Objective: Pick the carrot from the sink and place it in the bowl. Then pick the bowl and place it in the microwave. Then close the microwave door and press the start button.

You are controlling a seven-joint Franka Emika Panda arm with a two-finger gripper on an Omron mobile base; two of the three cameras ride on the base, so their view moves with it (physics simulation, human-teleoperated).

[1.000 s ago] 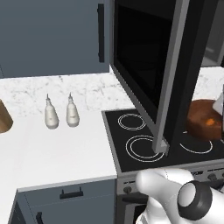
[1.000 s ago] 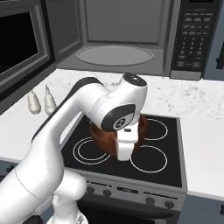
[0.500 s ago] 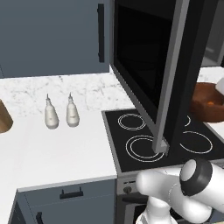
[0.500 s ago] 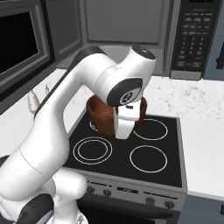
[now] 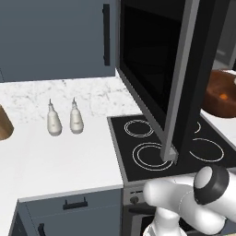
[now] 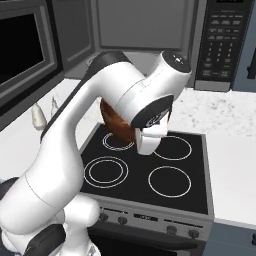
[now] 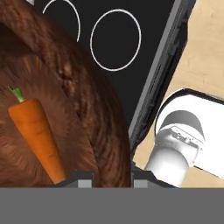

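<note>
Hand view shows my fingers [image 7: 109, 177] clamped on the rim of the reddish-brown bowl [image 7: 87, 100], lifted above the black cooktop [image 7: 127, 26], with the carrot [image 7: 37, 135] lying inside.

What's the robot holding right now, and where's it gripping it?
The bowl, with the carrot inside. The gripper is shut on the bowl's rim.

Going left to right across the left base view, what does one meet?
Tan wooden object at the left edge → two white shakers → open microwave door → bowl at the right edge.
</note>
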